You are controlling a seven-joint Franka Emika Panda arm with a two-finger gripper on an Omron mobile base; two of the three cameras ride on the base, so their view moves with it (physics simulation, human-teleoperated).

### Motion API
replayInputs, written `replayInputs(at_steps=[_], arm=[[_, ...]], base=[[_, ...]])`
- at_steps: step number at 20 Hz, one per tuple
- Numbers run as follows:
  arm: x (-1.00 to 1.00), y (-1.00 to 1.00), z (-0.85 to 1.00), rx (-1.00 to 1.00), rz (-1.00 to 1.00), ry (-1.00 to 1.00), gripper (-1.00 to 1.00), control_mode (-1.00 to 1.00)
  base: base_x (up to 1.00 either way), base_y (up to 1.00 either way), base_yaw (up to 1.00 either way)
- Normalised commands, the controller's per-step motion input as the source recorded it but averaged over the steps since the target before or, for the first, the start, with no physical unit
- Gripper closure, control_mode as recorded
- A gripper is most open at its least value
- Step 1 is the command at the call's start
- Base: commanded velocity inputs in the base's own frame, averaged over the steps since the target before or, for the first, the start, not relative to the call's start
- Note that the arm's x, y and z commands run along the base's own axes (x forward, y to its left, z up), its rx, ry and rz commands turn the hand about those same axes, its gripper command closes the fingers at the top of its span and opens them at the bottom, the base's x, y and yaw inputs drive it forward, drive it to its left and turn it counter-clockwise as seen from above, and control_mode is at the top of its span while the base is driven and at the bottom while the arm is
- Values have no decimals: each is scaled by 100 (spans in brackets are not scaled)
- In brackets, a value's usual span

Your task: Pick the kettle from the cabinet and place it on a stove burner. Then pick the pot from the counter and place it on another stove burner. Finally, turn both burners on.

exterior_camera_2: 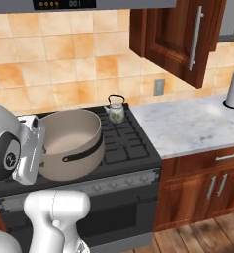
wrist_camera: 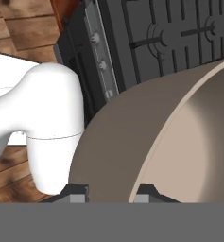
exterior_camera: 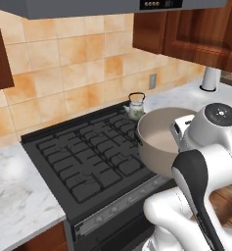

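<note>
Both base views look down on the range (exterior_camera: 88,162) from either side; hand view looks close along the pot (wrist_camera: 132,142)

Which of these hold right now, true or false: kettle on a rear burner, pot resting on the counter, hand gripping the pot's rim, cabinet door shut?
1. The kettle sits on a rear burner. True.
2. The pot rests on the counter. False: it is held over the range's front.
3. The hand grips the pot's wall at the rim. True.
4. The cabinet door is shut. False: it stands ajar.
</note>
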Motion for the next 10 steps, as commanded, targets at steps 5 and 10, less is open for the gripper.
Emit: replayInputs(at_steps=[5, 10], arm=[[4, 10, 0, 0, 0, 0, 100, -100], [0, 1, 0, 0, 0, 0, 100, -100]], base=[[13, 22, 0], [0, 0, 0]])
